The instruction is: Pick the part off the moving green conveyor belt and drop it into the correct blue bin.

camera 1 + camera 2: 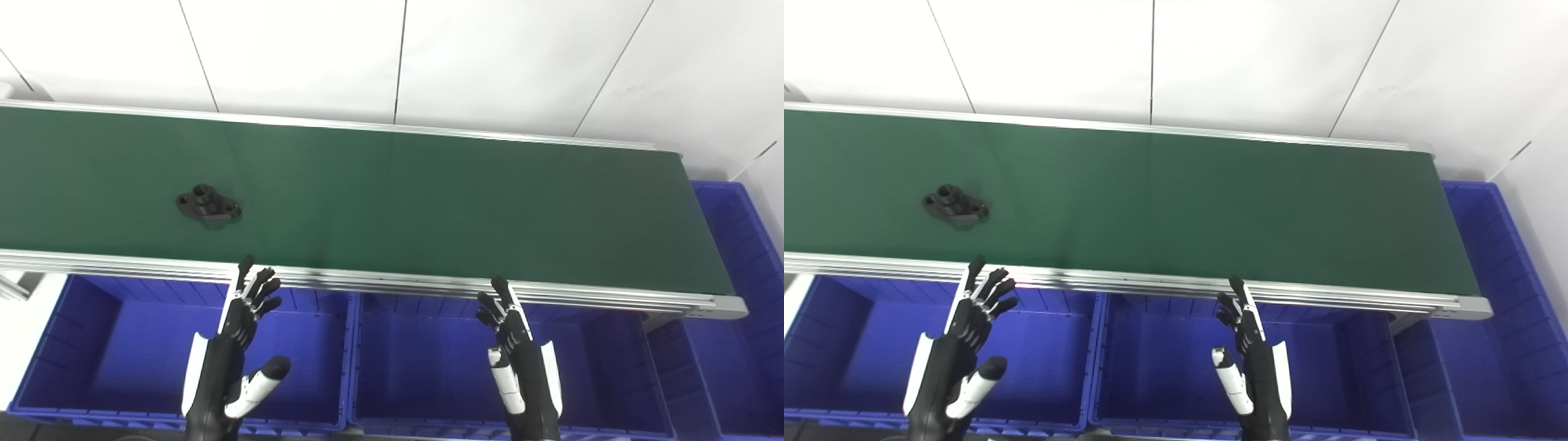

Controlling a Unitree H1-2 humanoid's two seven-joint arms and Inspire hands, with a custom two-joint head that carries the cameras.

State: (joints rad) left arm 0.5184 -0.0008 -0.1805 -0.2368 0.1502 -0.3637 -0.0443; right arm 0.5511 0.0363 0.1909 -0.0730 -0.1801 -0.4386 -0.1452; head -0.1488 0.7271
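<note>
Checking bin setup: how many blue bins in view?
3. Left bin below the belt's near rail, middle bin beside it, third bin at the belt's right end, partly cropped. More may sit off-frame.

A long green conveyor belt (429,202) runs across the view, edged by silver metal rails along its far and near sides. One thing lies directly on it: a small black part (209,205) with a raised round boss and a flat flange with holes. The part sits flat on the belt's surface, just beyond the fingertips of the left hand (236,349) and slightly to that hand's left, and well apart from the right hand (520,355), far off to its left.
</note>
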